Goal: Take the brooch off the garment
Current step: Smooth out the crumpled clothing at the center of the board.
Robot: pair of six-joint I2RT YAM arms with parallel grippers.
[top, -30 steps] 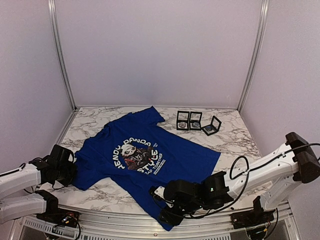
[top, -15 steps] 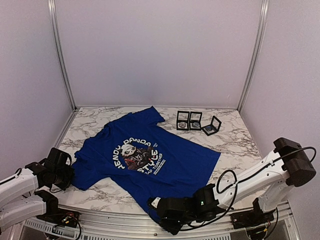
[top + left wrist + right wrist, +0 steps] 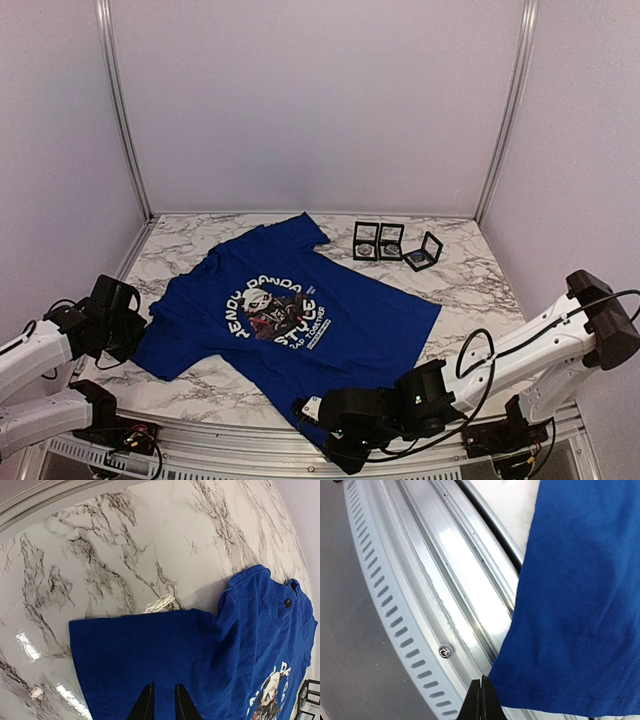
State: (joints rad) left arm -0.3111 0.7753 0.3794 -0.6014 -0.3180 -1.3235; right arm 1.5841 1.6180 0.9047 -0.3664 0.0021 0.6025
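The garment (image 3: 370, 320), a royal-blue T-shirt with a panda print (image 3: 270, 312), lies spread on the marble table (image 3: 470, 280). I cannot make out the brooch in any view. My left gripper (image 3: 130, 335) is at the shirt's left sleeve. In the left wrist view the left gripper (image 3: 164, 686) hovers over the flat sleeve (image 3: 150, 650) with a narrow gap and nothing pinched. My right gripper (image 3: 338, 452) is low at the front edge. Its fingers (image 3: 481, 681) are pressed together right beside the corner of the hanging hem (image 3: 580, 605), with no fabric visible between them.
Three small black display boxes (image 3: 365, 241), (image 3: 391, 241), (image 3: 423, 251) stand open at the back right. A slotted metal rail (image 3: 420, 605) runs along the table's front edge under the hem. Walls with metal posts (image 3: 120, 110) enclose the table.
My right gripper has closed and dropped from over the lower shirt to the hem corner at the front rail. My left arm has barely moved, still over the sleeve.
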